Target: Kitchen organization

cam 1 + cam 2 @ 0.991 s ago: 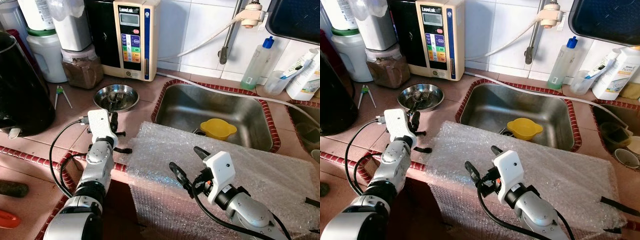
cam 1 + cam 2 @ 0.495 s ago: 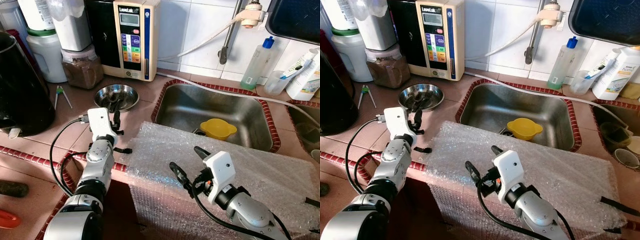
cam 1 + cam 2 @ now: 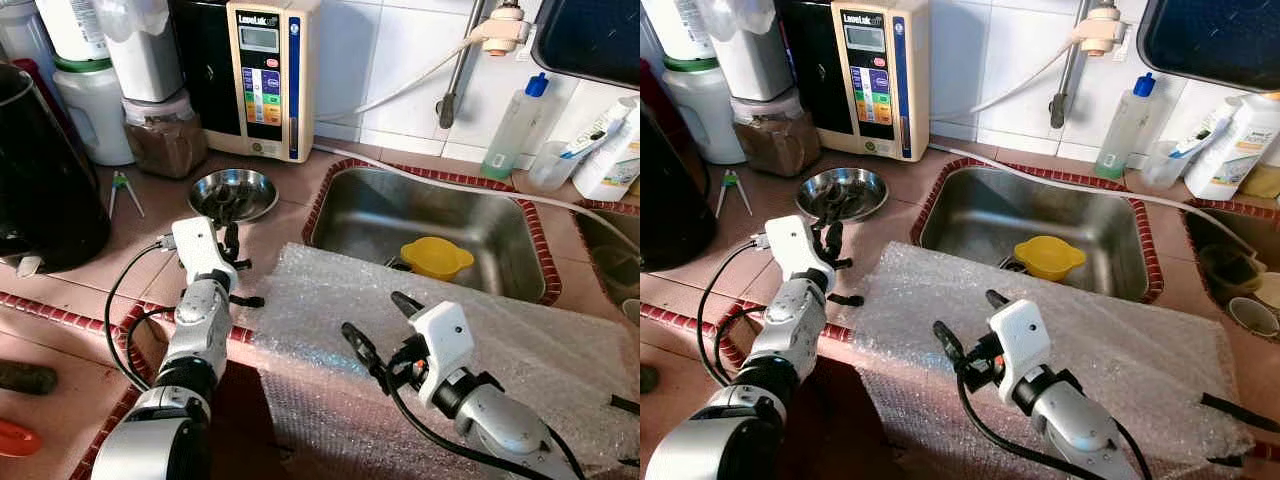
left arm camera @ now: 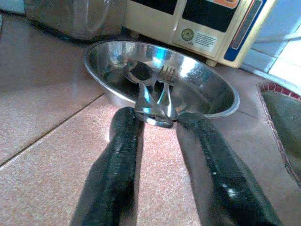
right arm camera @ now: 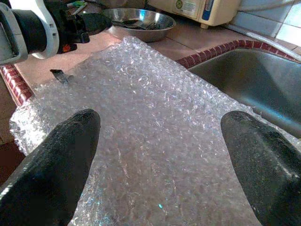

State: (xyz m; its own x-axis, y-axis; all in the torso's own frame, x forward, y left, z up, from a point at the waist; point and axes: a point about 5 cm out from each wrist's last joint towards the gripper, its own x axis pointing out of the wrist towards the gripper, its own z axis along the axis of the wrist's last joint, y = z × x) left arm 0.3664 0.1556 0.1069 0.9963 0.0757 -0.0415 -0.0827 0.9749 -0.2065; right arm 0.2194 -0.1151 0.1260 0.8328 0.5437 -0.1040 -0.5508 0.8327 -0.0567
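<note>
A steel bowl [image 3: 232,193] sits on the tiled counter with a spoon [image 4: 138,75] and a fork [image 4: 165,77] inside, their handles overhanging the near rim. My left gripper [image 3: 231,240] is low on the counter right in front of the bowl and closed. Its fingertips [image 4: 127,117] grip the overhanging handles. My right gripper [image 3: 380,322] hovers open over a sheet of bubble wrap [image 3: 500,330] that covers the counter's front edge and part of the sink.
The steel sink [image 3: 370,215] holds a yellow bowl [image 3: 436,256]. A water ionizer [image 3: 265,75], jars and a black pot [image 3: 40,170] line the back and left. A small black clip [image 3: 248,301] lies beside the wrap. Bottles [image 3: 515,125] stand at the back right.
My left gripper has stayed in front of the steel bowl. The right arm has barely moved.
</note>
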